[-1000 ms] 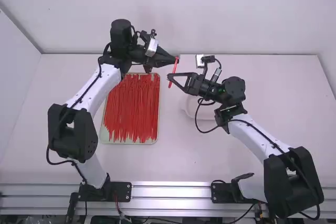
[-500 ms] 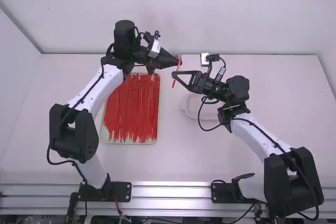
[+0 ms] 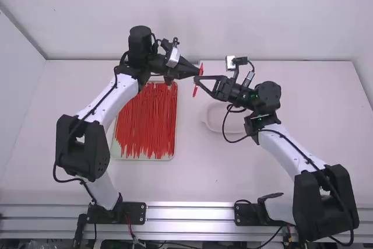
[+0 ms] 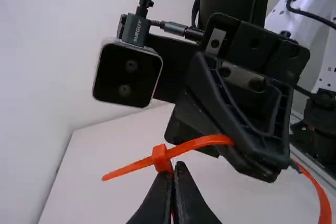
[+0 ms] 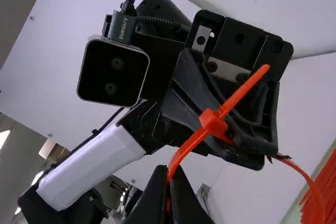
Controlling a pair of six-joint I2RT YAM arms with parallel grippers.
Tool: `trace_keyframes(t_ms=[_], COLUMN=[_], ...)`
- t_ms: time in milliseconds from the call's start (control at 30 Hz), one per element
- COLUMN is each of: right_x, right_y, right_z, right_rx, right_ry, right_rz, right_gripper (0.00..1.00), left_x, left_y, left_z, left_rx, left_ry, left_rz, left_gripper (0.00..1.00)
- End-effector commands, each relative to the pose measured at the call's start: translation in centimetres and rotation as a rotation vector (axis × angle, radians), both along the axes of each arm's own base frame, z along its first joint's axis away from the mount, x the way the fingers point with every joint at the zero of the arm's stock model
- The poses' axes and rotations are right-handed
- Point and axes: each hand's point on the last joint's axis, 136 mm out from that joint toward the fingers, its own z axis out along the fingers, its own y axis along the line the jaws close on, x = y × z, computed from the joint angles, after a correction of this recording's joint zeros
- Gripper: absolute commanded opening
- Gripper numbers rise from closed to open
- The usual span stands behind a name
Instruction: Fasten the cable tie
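A red cable tie (image 3: 198,81) hangs in the air between both grippers, above the table beyond the tray. My left gripper (image 3: 195,74) comes from the left and is shut on the tie beside its head. In the left wrist view its fingers (image 4: 163,192) pinch the tie (image 4: 157,160) just under the head. My right gripper (image 3: 202,81) meets it from the right. In the right wrist view the right fingers (image 5: 157,192) are shut on the strap (image 5: 181,153) below the head (image 5: 212,121). The strap bends into a loop (image 4: 315,184) toward the right gripper.
A tray (image 3: 143,158) holding a pile of red cable ties (image 3: 147,119) lies left of the middle. A pale shallow bowl (image 3: 217,122) sits on the table under the right arm. The white table is open to the right and front.
Both grippers have moved a little right together, carrying the tie between them. They stay shut on it.
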Motion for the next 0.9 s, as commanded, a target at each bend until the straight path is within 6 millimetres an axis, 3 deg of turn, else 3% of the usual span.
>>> trace_keyframes(t_ms=[0,867], right_x=[1.6,2.6], right_y=[-1.3,-2.6], right_z=[1.9,1.7], right_rx=[0.024,0.013], right_ry=[-0.046,-0.054], right_rz=[-0.075,-0.122], right_gripper=[0.00,0.00], left_x=[-0.9,-1.6], left_y=[-0.3,-1.2], left_z=[-0.3,-0.2], left_rx=[-0.008,-0.010], left_ry=[0.005,-0.005], left_rz=[-0.054,-0.080], left_gripper=[0.02,0.01])
